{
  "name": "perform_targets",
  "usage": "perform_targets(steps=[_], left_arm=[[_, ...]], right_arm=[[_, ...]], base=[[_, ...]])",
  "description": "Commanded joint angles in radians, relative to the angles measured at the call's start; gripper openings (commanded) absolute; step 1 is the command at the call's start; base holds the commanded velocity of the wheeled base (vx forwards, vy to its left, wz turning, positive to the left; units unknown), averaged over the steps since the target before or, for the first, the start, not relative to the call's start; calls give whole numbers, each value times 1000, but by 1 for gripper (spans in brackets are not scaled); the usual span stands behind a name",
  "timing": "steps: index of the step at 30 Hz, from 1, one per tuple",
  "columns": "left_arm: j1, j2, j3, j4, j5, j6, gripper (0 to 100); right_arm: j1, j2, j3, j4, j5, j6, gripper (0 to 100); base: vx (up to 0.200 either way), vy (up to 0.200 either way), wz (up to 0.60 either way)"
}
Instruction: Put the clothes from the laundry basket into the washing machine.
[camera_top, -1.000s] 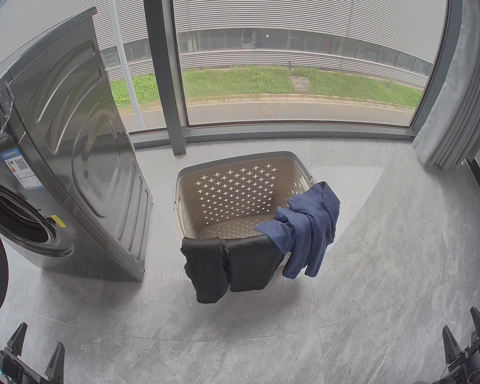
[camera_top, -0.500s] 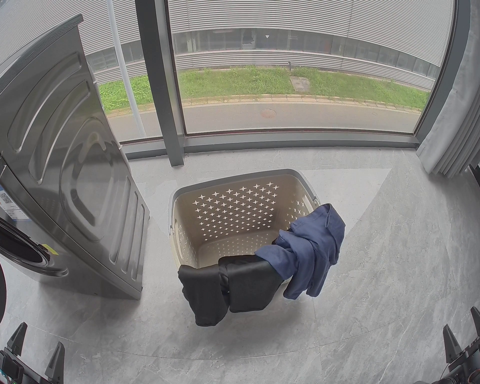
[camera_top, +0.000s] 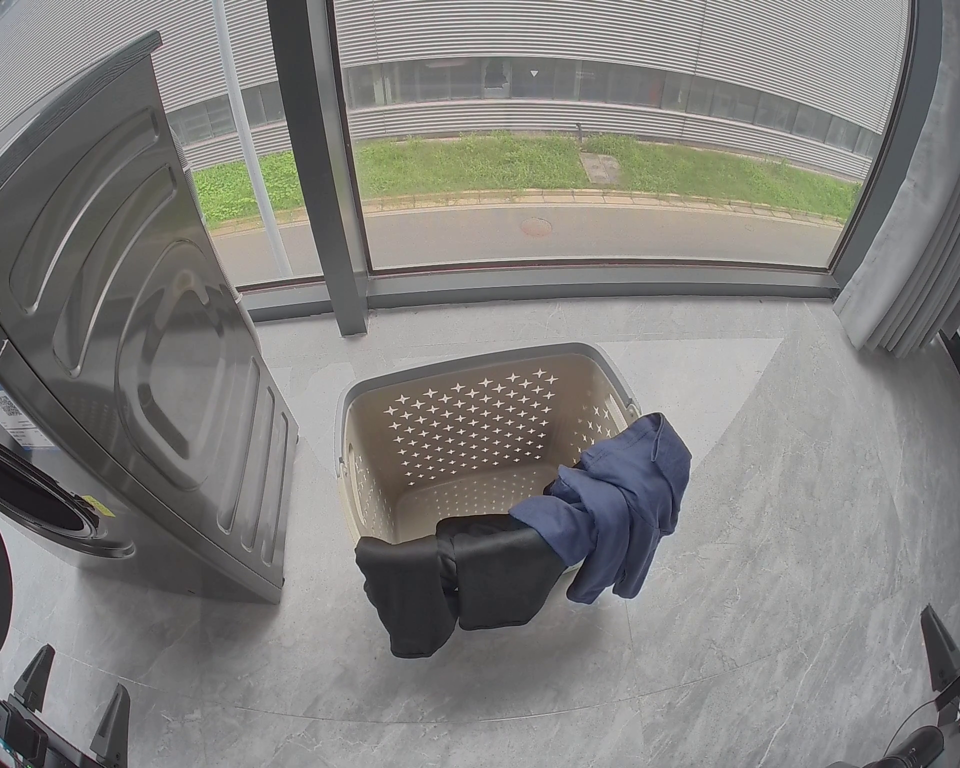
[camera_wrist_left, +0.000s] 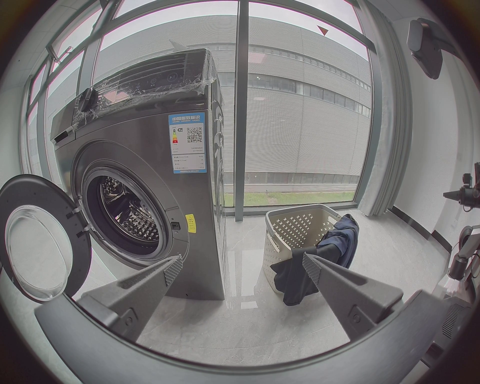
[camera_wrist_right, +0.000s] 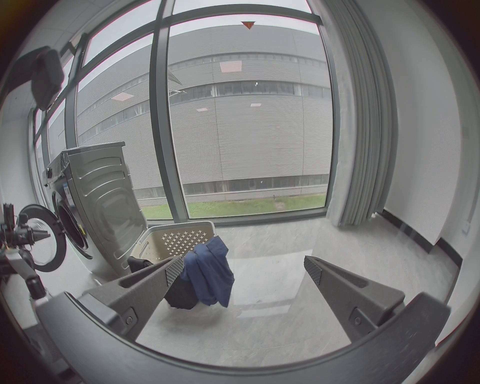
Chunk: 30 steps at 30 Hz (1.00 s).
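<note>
The beige, star-pierced laundry basket (camera_top: 480, 357) stands on the floor to the right of the washing machine (camera_top: 150, 330), with two clothes draped over its near rim: a black garment (camera_top: 460, 585) hanging in limp folds and, overlapping it at the right corner, a crumpled blue garment (camera_top: 620, 500). The machine's round door (camera_wrist_left: 37, 240) stands open on the steel drum (camera_wrist_left: 127, 215). The left gripper (camera_wrist_left: 241, 261) and right gripper (camera_wrist_right: 242, 262) sit low, well short of the basket — fingers spread apart.
</note>
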Motion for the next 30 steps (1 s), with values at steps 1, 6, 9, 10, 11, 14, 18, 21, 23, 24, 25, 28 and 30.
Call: perform_targets(steps=[1, 6, 9, 10, 11, 14, 18, 21, 23, 24, 25, 28, 30], left_arm=[[1, -15, 18, 0, 0, 0, 100], [1, -15, 18, 0, 0, -1, 100], [1, -15, 18, 0, 0, 0, 100], [1, -15, 18, 0, 0, 0, 100], [1, -15, 18, 0, 0, 0, 100], [1, -15, 18, 0, 0, 0, 100], [1, -15, 18, 0, 0, 0, 100], [1, -15, 18, 0, 0, 0, 100], [-1, -15, 18, 0, 0, 0, 100], [1, -15, 18, 0, 0, 0, 100], [1, -15, 18, 0, 0, 0, 100], [-1, -15, 18, 0, 0, 0, 100], [1, -15, 18, 0, 0, -1, 100]], right_arm=[[169, 714, -62, -193, 61, 132, 100], [281, 958, -19, -441, 51, 169, 100], [305, 1080, -24, -509, 34, 163, 100], [307, 1115, -30, -517, 31, 163, 100], [308, 1141, -36, -521, 27, 161, 100], [310, 1239, -74, -535, 24, 163, 100], [310, 1300, -124, -540, 22, 166, 100], [310, 1345, -160, -540, 22, 166, 100], [308, 1380, -185, -540, 22, 169, 100], [307, 1400, -199, -540, 22, 170, 100], [307, 1412, -206, -540, 22, 170, 100], [302, 1475, -257, -541, 24, 174, 100], [301, 1506, -280, -546, 22, 175, 100]], base=[[0, 0, 0], [0, 0, 0], [0, 0, 0], [0, 0, 0], [0, 0, 0], [0, 0, 0], [0, 0, 0], [0, 0, 0], [0, 0, 0], [0, 0, 0], [0, 0, 0], [0, 0, 0], [0, 0, 0]])
